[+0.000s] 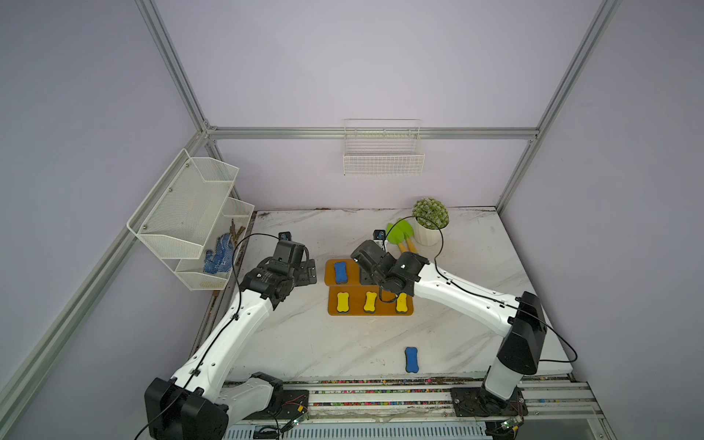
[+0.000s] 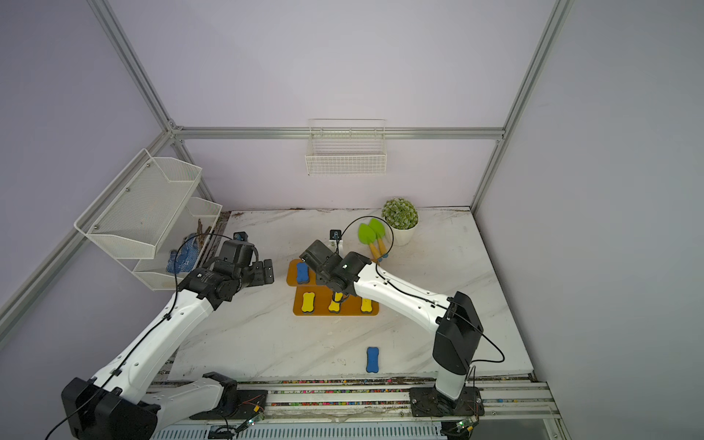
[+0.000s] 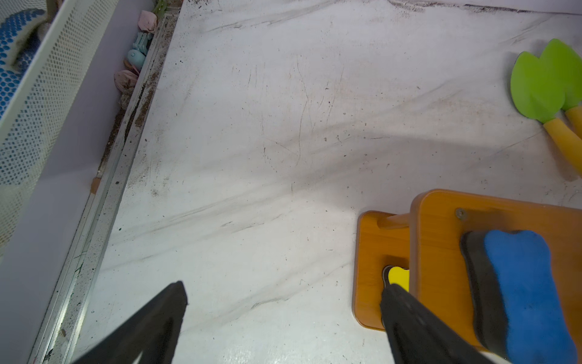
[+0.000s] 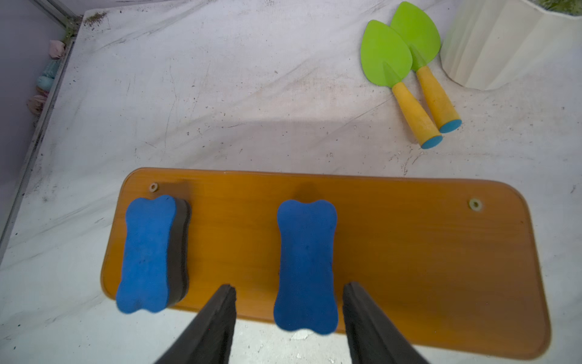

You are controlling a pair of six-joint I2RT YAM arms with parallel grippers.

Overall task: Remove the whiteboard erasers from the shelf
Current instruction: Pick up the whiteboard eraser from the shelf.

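A white mesh rack (image 1: pixel 186 213) hung on the left wall, a blue-dotted glove (image 1: pixel 218 256) in its lower tray. Beside it, the left gripper (image 1: pixel 309 273) hovered over the marble table (image 1: pixel 297 343) just left of the shelf (image 1: pixel 356 309), its jaws spread wide and holding nothing; the left wrist view showed bare tabletop between them. The orange-brown shelf stood near the middle of the table with five erasers on its two steps. The end blue eraser (image 1: pixel 340 272) lay at the left end of the upper step. The middle blue eraser (image 4: pixel 305 268) lay beside it, hidden under the arm in both top views. Three yellow erasers (image 1: pixel 370 301) lay in a row on the lower step. The right gripper (image 4: pixel 289 291) was over the middle blue eraser, jaws partly spread, with one finger on each side of the pad. A clear gap showed at one finger, and whether the other touched the foam could not be told. A white wire basket (image 1: pixel 383 154) hung on the back wall above. A loose blue eraser (image 1: pixel 411 359) lay on the table well in front of the shelf, near the front edge. Behind the shelf to the right, two green shovels (image 1: pixel 398 232) lay side by side, next to a potted plant (image 1: pixel 429 223).
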